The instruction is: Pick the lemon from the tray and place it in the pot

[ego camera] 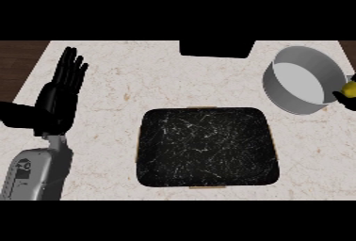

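The yellow lemon point(351, 87) shows at the view's right edge, just right of the grey pot point(300, 81). My right hand point(345, 98) is mostly out of view there, its black fingers curled round the lemon. The dark speckled tray point(207, 148) lies in the middle of the counter with nothing on it. At the left, my left hand point(60, 94) rests open, fingers straight and pointing up, away from the tray.
A black object point(216, 48) sits at the counter's far edge, above the tray. Dark wooden surfaces point(20, 54) border the pale counter at the upper left and upper right corners.
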